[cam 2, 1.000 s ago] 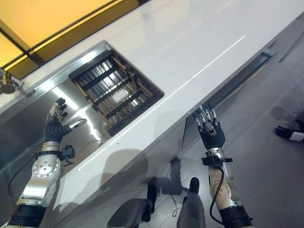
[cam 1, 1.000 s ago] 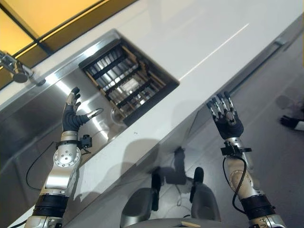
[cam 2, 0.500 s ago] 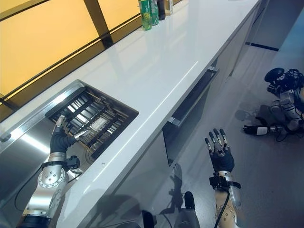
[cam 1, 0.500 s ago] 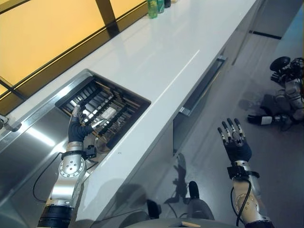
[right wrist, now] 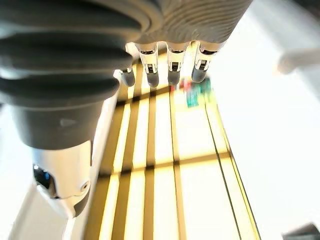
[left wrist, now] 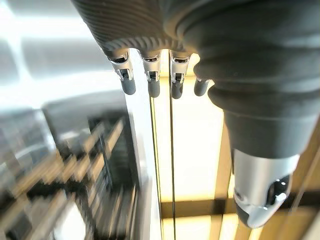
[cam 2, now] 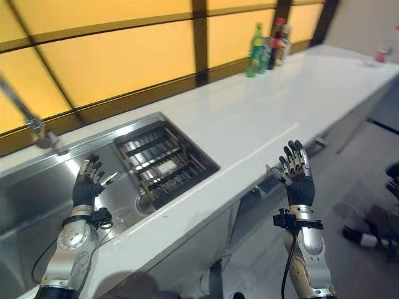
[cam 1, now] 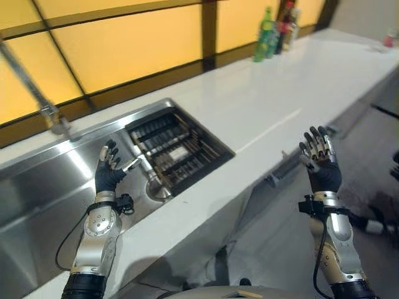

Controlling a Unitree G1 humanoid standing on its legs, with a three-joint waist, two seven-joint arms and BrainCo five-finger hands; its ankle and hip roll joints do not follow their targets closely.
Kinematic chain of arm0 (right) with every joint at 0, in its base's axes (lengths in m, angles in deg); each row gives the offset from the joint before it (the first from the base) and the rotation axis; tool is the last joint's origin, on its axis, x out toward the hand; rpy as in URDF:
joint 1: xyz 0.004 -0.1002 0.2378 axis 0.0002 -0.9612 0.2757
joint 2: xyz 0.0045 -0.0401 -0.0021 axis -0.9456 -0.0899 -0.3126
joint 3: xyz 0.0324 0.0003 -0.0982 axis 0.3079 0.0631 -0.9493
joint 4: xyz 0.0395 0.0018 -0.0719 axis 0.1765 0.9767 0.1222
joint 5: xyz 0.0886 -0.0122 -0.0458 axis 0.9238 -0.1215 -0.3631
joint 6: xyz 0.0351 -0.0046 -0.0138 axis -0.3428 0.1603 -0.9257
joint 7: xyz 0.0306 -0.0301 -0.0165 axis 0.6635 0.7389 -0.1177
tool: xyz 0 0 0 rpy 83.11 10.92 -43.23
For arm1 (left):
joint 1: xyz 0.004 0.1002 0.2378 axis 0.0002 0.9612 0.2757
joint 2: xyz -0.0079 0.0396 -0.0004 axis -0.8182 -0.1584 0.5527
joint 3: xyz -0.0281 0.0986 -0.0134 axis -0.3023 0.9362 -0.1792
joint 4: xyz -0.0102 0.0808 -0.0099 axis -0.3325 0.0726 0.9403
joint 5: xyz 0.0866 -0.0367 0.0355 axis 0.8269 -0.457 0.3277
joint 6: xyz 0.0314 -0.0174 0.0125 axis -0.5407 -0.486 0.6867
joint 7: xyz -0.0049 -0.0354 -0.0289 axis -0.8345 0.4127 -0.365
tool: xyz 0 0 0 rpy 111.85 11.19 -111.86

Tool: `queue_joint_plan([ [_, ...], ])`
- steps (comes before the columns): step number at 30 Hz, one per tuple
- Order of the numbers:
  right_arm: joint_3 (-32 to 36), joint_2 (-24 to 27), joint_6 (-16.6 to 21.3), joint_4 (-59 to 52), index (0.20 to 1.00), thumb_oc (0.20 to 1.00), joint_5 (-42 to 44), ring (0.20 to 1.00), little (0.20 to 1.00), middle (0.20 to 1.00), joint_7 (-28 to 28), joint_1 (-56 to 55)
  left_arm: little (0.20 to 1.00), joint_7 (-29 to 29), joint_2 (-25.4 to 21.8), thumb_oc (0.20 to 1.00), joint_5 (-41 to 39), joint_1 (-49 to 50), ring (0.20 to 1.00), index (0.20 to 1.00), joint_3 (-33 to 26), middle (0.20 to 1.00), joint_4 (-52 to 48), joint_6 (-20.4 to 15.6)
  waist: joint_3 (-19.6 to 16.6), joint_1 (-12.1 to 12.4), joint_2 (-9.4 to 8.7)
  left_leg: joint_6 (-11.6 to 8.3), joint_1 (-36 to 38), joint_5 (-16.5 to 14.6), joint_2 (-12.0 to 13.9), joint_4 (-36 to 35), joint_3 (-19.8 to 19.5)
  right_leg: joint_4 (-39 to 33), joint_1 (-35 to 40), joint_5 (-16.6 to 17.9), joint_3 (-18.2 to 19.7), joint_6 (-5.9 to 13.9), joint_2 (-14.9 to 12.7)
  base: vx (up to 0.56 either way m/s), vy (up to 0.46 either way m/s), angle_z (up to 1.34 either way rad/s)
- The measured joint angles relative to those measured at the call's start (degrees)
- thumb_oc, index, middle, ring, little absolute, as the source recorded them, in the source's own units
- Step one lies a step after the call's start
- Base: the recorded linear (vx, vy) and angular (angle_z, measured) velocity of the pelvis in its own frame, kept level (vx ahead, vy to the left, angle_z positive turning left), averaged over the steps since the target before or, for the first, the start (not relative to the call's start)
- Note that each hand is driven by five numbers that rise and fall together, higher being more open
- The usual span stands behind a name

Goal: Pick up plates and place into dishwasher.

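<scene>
Since a second ago our view has swung up and levelled — a camera move, not the things shifting. Our left robot hand [cam 1: 109, 173] is back from the rack, raised over the steel sink [cam 1: 37, 187], fingers spread and empty. Our right robot hand [cam 1: 319, 161] hangs off the tabletop [cam 1: 274, 99] edge at 3 o'clock, fingers straight, empty too. The dark slatted rack [cam 1: 177, 149] sits in the sink at 12 o'clock; we cannot make out any plates in it — nor a dishwasher. Bottles [cam 2: 265, 47] stand at 1 o'clock.

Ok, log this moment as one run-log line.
left robot hand: open, raised over sink | right robot hand: open, raised off counter edge | rack: in sink | plates: none held
</scene>
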Motion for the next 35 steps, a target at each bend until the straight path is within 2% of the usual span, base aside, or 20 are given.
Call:
queue_joint_plan([
  [2, -1.28, 1.88, -1.13, 0.12, 1.000, 1.000, -0.35, 1.000, 1.000, 1.000, -0.12, 3.53, 1.000, 0.28, 0.18, 1.000, -1.02, 0.07, 1.000, 1.000, 0.08, 1.000, -0.15, 1.08, -0.13, 0.99, -0.08, -0.55, -0.10, 0.51, 0.36, -0.13, -1.06, -0.36, 0.60, -0.44, -0.87, -0.52, 0.62, 0.01, -0.205, 0.73],
  [3, -2.18, 2.19, -1.37, 0.12, 1.000, 1.000, -0.37, 1.000, 1.000, 1.000, -0.33, 5.65, 1.000, 0.71, 0.16, 1.000, -1.17, 0.18, 1.000, 1.000, 0.05, 1.000, -0.25, 1.35, -0.09, 2.45, 0.09, -1.02, -0.48, 0.82, 0.69, -0.16, -1.47, -0.86, 1.27, -0.57, -1.24, -0.75, 1.00, 0.00, -0.240, 0.54],
  [4, -2.88, 2.26, -1.60, 0.11, 1.000, 1.000, -0.38, 1.000, 1.000, 1.000, -0.34, 7.22, 1.000, 0.99, 0.43, 1.000, -1.40, 0.13, 1.000, 1.000, 0.06, 1.000, -0.43, 1.48, -0.11, 2.48, 0.04, -1.34, -0.81, 1.04, 1.23, -0.18, -1.41, -1.81, 1.99, -0.39, -1.84, -1.06, 1.34, 0.00, -0.175, 0.64],
  [8, -6.60, 2.83, -2.96, 0.13, 1.000, 1.000, -1.28, 1.000, 1.000, 1.000, -0.77, 10.18, 1.000, 1.68, 0.67, 1.000, -2.27, -0.97, 1.000, 1.000, -0.20, 1.000, -3.68, 1.73, -0.13, 6.18, -0.09, -2.41, -1.78, 1.69, 2.20, -0.45, -1.98, -2.75, 3.37, -0.59, -5.05, -2.06, 2.64, -0.03, -0.245, 0.40],
  [9, -7.14, 3.06, -3.51, 0.15, 1.000, 1.000, -1.51, 1.000, 1.000, 1.000, -0.90, 10.19, 1.000, 1.68, 0.75, 1.000, -2.28, -0.93, 1.000, 1.000, -0.05, 1.000, -4.36, 1.89, -0.23, 5.70, -0.27, -2.69, -1.80, 1.81, 2.41, -0.37, -2.03, -2.75, 3.41, -0.85, -5.88, -2.15, 2.86, -0.04, -0.254, 0.51],
  [10, -8.00, 3.15, -4.08, 0.27, 1.000, 1.000, -1.48, 1.000, 1.000, 1.000, -0.81, 10.49, 1.000, 1.50, 0.82, 1.000, -2.75, -0.97, 1.000, 1.000, 0.03, 1.000, -4.43, 2.12, -0.16, 7.09, -0.16, -3.06, -2.86, 2.07, 2.63, -0.12, -2.97, -2.75, 3.50, -0.97, -7.14, -2.33, 3.27, -0.04, -0.244, 0.54],
  [12, -9.96, 3.37, -5.24, 0.37, 1.000, 1.000, -1.33, 1.000, 1.000, 1.000, -1.06, 11.45, 1.000, 1.10, 0.91, 1.000, -4.10, -0.75, 1.000, 1.000, 0.01, 1.000, -4.42, 2.36, -0.04, 7.63, -0.24, -3.71, -3.39, 2.75, 3.21, -0.10, -3.23, -2.77, 3.54, -1.28, -8.90, -2.85, 3.92, -0.04, -0.210, 0.53],
  [13, -10.99, 3.38, -5.66, 0.55, 1.000, 1.000, -0.97, 1.000, 1.000, 1.000, -1.36, 12.10, 1.000, 0.89, 0.90, 1.000, -4.66, -0.66, 1.000, 1.000, -0.04, 1.000, -4.42, 2.46, 0.06, 8.93, -0.08, -4.01, -3.89, 3.05, 3.52, 0.05, -3.28, -2.77, 3.69, -1.44, -9.52, -3.13, 4.50, -0.06, -0.162, 0.54],
  [16, -12.22, 3.42, -5.98, 1.08, 1.000, 1.000, -1.01, 1.000, 1.000, 1.000, -1.23, 13.05, 1.000, -0.39, 0.90, 1.000, -6.60, -0.92, 1.000, 1.000, 0.00, 1.000, -4.63, 2.45, 0.55, 9.82, 0.49, -4.31, -5.52, 4.59, 3.79, 0.13, -2.81, -2.70, 4.50, -1.99, -12.20, -3.95, 5.52, -0.09, -0.069, 0.74],
  [17, -12.17, 3.49, -5.98, 1.33, 1.000, 1.000, -1.07, 1.000, 1.000, 1.000, -0.58, 12.99, 1.000, -1.53, 1.24, 1.000, -7.33, -1.49, 1.000, 1.000, 0.39, 1.000, -4.52, 2.54, 0.95, 9.73, 0.93, -3.93, -6.95, 5.86, 3.71, -0.23, 0.14, -2.63, 5.03, -2.41, -14.08, -4.21, 5.72, -0.09, -0.010, 1.50],
  [18, -11.96, 3.86, -6.02, 1.37, 1.000, 1.000, -1.15, 1.000, 1.000, 1.000, 0.18, 12.67, 1.000, -2.49, 1.67, 1.000, -7.84, -2.80, 1.000, 1.000, 1.43, 1.000, -4.39, 2.59, 1.37, 8.48, 1.36, -2.90, -8.41, 6.08, 4.44, -0.14, 4.59, -2.62, 5.66, -3.13, -16.67, -5.05, 5.42, -0.05, 0.036, 1.57],
  [19, -12.13, 3.84, -6.17, 1.53, 1.000, 1.000, -1.40, 1.000, 1.000, 1.000, 0.35, 12.61, 1.000, -2.94, 1.37, 1.000, -7.81, -3.38, 1.000, 1.000, 2.56, 1.000, -4.44, 2.56, 1.95, 8.59, 0.80, -3.52, -8.64, 4.43, 5.47, 0.15, 8.83, -1.84, 5.09, -3.74, -17.66, -5.47, 4.61, -0.03, 0.055, 1.33],
  [20, -12.47, 3.70, -6.21, 1.85, 1.000, 1.000, -1.42, 1.000, 1.000, 1.000, 0.24, 12.88, 1.000, -2.85, 1.12, 1.000, -7.79, -3.19, 1.000, 1.000, 3.02, 1.000, -4.33, 2.54, 2.51, 9.10, -0.33, -2.25, -9.37, 2.79, 5.18, 2.74, 11.13, -1.32, 4.84, -4.21, -18.81, -5.30, 3.09, -0.02, 0.050, 0.69],
  [21, -12.68, 3.47, -6.22, 1.87, 1.000, 1.000, -1.43, 1.000, 1.000, 1.000, 0.28, 13.00, 1.000, -2.73, 0.95, 1.000, -7.79, -2.94, 1.000, 1.000, 3.26, 1.000, -4.30, 2.57, 2.45, 9.14, -0.49, -1.93, -9.25, 2.96, 4.25, 5.82, 12.21, -0.25, 4.98, -4.71, -19.41, -4.61, 1.91, -0.01, 0.090, 0.48],
  [22, -12.71, 3.85, -6.20, 1.77, 1.000, 1.000, -1.43, 1.000, 1.000, 1.000, 0.30, 13.25, 1.000, -2.64, 1.16, 1.000, -7.77, -2.99, 1.000, 1.000, 3.49, 1.000, -4.36, 2.55, 2.15, 8.55, 0.73, -1.95, -7.93, 2.69, 4.59, 7.11, 12.91, 1.57, 4.71, -5.95, -19.65, -3.90, 2.04, 0.02, 0.095, 0.57],
  [23, -12.57, 3.80, -6.11, 2.21, 1.000, 1.000, -1.42, 1.000, 1.000, 1.000, 0.44, 13.31, 1.000, -2.22, 1.36, 1.000, -7.77, -3.76, 1.000, 1.000, 4.02, 1.000, -3.95, 2.50, 2.25, 7.38, 1.88, -1.60, -6.58, 1.54, 5.07, 4.40, 12.78, 3.95, 4.84, -7.10, -19.60, -3.08, 2.47, 0.04, 0.119, 0.70],
  [25, -12.77, 2.90, -6.26, 2.38, 1.000, 1.000, -1.41, 1.000, 1.000, 1.000, 0.73, 13.26, 1.000, -1.48, 1.15, 1.000, -7.77, -4.44, 1.000, 1.000, 4.68, 1.000, -4.15, 2.53, 2.45, 6.28, 1.21, -1.04, -4.77, 3.67, 3.46, 1.50, 12.63, 5.60, 4.29, -8.65, -17.48, -2.22, 0.95, 0.05, 0.086, 0.45],
  [29, -12.75, 2.73, -6.30, 2.44, 1.000, 1.000, -1.39, 1.000, 1.000, 1.000, 1.20, 13.23, 1.000, -1.20, 1.12, 1.000, -7.76, -4.43, 1.000, 1.000, 4.52, 1.000, -4.19, 2.55, 2.42, 6.37, 0.99, -0.28, -3.47, 4.24, 2.04, -0.43, 12.64, 3.15, 5.92, -7.76, -16.97, -1.13, 0.02, 0.05, 0.092, 0.03],
  [35, -12.70, 0.73, -6.28, 2.70, 1.000, 1.000, -1.42, 1.000, 1.000, 1.000, 1.33, 13.02, 1.000, -1.42, 1.10, 1.000, -7.75, -4.36, 1.000, 1.000, 4.46, 1.000, -4.37, 2.55, 2.04, 6.26, 0.42, -0.64, -1.35, 5.17, 2.31, -3.20, 12.61, 1.52, 7.51, -7.38, -16.93, -1.35, 0.31, 0.03, 0.053, 0.00],
])
